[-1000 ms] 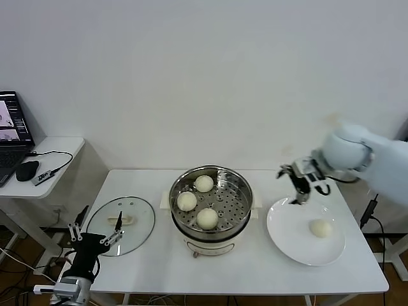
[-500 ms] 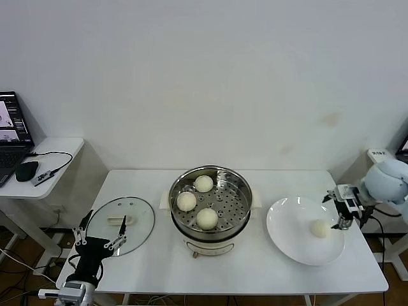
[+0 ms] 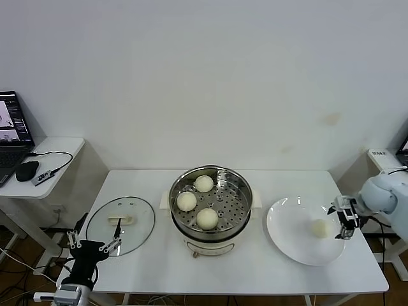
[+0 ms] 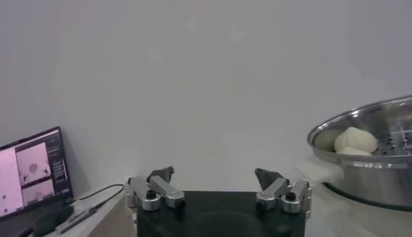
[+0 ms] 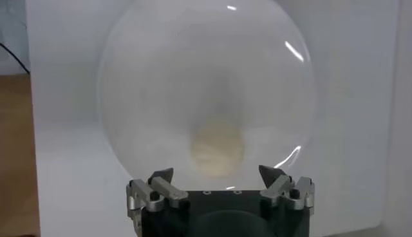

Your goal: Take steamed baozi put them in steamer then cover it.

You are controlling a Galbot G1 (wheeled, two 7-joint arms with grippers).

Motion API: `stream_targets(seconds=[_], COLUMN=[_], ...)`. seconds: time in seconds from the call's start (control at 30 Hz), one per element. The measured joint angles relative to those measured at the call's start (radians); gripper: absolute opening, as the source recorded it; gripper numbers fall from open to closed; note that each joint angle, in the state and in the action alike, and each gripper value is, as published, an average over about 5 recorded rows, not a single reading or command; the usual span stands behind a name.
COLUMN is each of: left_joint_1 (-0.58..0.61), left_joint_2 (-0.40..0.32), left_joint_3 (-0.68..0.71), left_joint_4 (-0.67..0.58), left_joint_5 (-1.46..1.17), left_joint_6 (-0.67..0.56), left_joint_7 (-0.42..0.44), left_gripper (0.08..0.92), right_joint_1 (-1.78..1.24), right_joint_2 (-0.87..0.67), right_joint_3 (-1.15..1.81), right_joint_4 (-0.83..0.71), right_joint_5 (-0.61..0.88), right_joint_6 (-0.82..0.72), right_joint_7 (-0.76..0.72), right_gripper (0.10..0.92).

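Cream-white, the last baozi lay alone on the plate; three sat in the steamer. Right gripper hung beside it, jaws wide. Best to straddle it squarely and squeeze gently. Left gripper idled, open, near the lid.

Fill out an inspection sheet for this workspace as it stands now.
Surface: white table.
Job's things: three baozi inside the steamer; one baozi on the white plate; glass lid flat on the table, left of the steamer.
Clutter: nothing seen.
Grippers: left gripper open, raised near the lid, empty; right gripper open beside the plate's bun.
Cables: cable on the side table.
Surroundings: laptop, mouse, white wall.
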Motion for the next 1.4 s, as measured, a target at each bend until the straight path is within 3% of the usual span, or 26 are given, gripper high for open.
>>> stream_targets(seconds=[0.47,0.7,1.13,1.4], left_joint_1=[-0.004,-0.002,0.006,0.000], left_joint_2=[-0.003,-0.004,-0.006,-0.006], left_joint_3=[-0.006,-0.009,-0.020,-0.015], left_joint_4=[0.005,0.009,0.006,0.003], left_joint_5=[-0.001,-0.003,-0.005,-0.005], left_joint_6=[-0.001,-0.004,-0.007,-0.009], left_joint_7=[-0.001,-0.002,-0.003,-0.002], left_gripper=[0.823,0.823,0.823,0.823], right_joint_1=[-0.031,-0.038,-0.019,0.062], right_joint_2=[0.112,0.142,0.144,0.094], right_joint_3=[0.030,0.040,0.040,-0.024], right_joint_4=[-0.125,-0.163,-0.163,-0.103], right_joint_5=[-0.044,-0.057,-0.052,-0.005], right_joint_6=[0.015,0.016,0.009,-0.017], right_joint_7=[0.018,0.026,0.006,-0.020], right_gripper=[0.815,0.743,0.512,0.516])
